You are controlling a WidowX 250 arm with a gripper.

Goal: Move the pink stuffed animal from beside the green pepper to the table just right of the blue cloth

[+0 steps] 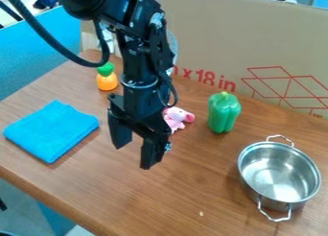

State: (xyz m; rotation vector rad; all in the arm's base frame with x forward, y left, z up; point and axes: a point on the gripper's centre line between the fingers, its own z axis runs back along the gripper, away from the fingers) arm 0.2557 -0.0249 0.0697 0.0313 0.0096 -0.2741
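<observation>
We see the black hand (133, 156) with its two fingers spread, pinching nothing, above the middle of the tabletop (198, 194). The pink plush toy (175, 118) lies just behind it, partly hidden from us by the arm (137, 62); if we lowered the hand without allowing for that, we might nudge the toy or close on air. A wide sweep could tip the upright green bell pepper (222, 114), whose smooth, lobed sides look slippery. Its neighbour, the shiny round steel pot (279, 173), has thin wire handles that could snag a finger. The folded blue cloth (52, 129) looks soft and fuzzy, and we might drag or unfold it by catching an edge.
</observation>
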